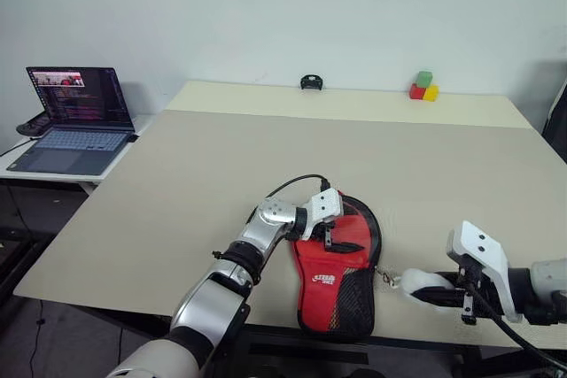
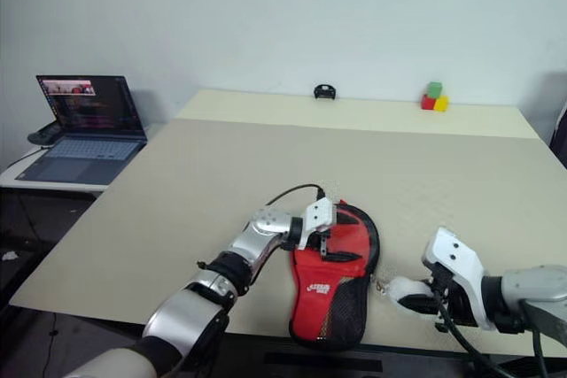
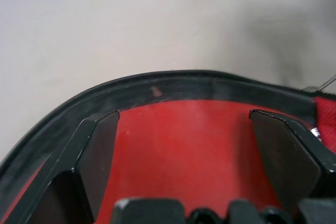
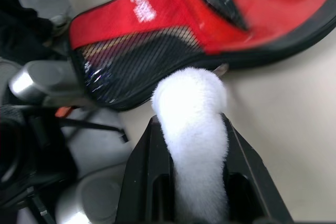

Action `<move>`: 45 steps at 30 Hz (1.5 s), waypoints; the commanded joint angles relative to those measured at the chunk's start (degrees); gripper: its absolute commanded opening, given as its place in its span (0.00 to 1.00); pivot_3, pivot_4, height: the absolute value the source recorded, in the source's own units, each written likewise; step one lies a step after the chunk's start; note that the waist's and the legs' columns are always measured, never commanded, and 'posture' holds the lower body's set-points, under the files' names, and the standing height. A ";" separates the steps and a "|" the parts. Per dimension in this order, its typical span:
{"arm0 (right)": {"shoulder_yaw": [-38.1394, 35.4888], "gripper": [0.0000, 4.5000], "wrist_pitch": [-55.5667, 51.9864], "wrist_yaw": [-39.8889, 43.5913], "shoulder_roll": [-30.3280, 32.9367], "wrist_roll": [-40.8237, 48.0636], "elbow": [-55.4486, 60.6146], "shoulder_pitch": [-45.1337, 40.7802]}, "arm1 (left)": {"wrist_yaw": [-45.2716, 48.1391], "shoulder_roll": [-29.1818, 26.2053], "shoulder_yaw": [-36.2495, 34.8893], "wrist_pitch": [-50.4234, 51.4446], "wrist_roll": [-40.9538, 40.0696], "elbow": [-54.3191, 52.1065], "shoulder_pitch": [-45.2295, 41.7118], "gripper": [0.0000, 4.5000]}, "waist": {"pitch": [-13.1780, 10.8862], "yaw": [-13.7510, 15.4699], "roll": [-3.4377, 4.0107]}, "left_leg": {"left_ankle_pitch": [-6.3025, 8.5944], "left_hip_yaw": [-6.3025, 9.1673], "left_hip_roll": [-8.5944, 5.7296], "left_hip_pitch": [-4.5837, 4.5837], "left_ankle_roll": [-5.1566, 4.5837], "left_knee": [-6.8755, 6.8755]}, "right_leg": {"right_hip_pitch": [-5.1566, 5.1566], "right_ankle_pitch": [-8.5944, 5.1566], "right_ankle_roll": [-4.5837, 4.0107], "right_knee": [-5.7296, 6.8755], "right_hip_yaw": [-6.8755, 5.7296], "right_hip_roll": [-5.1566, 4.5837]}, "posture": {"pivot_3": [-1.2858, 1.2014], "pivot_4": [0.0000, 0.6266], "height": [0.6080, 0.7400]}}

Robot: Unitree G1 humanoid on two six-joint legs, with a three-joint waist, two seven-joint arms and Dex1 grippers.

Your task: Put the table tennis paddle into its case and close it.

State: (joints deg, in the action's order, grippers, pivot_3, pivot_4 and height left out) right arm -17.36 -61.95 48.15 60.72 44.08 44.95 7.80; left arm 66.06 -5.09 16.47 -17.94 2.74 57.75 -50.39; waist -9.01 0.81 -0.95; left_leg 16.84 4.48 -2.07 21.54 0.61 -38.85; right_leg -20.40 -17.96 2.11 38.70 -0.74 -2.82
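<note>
Lighting's pretty soft and even, kinda flat, with only faint shadows on the table [image 1: 221, 174]. Right wrist view is smeared with motion blur across the case [image 4: 173, 19], and the laptop [image 1: 75, 117] screen glows a bit.

Bystanders lying around a beige table

A wide beige table [image 1: 266, 157] is taking up most of the scene, with a paler strip running along its far edge against a plain white wall [image 1: 283, 6]. A small black object [image 1: 311, 82] is sitting on that far strip near the middle, and to its right a cluster of blocks is resting together: a green block [image 1: 425, 79] sitting atop a red block [image 1: 415, 91] and a yellow block [image 1: 431, 93], all touching. Off the table's left side, an open laptop [image 1: 75, 117] is glowing on a white side desk [image 1: 27, 170], with a dark object [image 1: 34, 124] lying just behind it.
</note>
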 commanded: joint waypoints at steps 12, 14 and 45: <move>-4.06 0.10 -2.06 1.32 1.27 9.53 11.25 10.07 | 1.86 -1.12 3.92 0.59 4.70 5.02 5.00 0.96 | 0.24 0.24 -0.29 | 0.05 0.00 0.00 -0.25 -0.05 0.13 | 0.24 -0.06 0.08 -0.15 0.01 -0.02 | 0.52 0.24 1.00; -3.09 0.10 -1.73 0.92 1.13 9.74 12.39 11.81 | 1.96 -1.34 3.91 0.62 4.69 4.82 5.18 0.96 | 0.29 0.22 -0.34 | 0.06 -0.01 0.01 -0.27 -0.07 0.14 | 0.27 -0.06 0.09 -0.17 0.01 -0.02 | 0.52 0.24 1.00; 10.77 0.74 11.53 -15.74 5.48 17.96 14.46 14.02 | 0.64 -0.86 4.15 0.31 4.86 4.46 4.22 0.96 | 0.87 -0.03 -0.72 | 0.08 -0.01 0.04 -0.77 -0.08 0.88 | 0.78 -0.22 0.39 -0.95 -0.04 -0.08 | 0.52 0.24 1.00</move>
State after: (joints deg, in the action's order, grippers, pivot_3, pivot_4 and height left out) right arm -4.39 -50.62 32.20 66.21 60.15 57.86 22.36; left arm 66.83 -5.45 17.16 -18.99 2.90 58.17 -49.13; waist -8.14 0.78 -1.66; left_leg 16.92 4.47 -2.03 20.76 0.53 -37.97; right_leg -19.61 -18.18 2.51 37.75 -0.77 -2.90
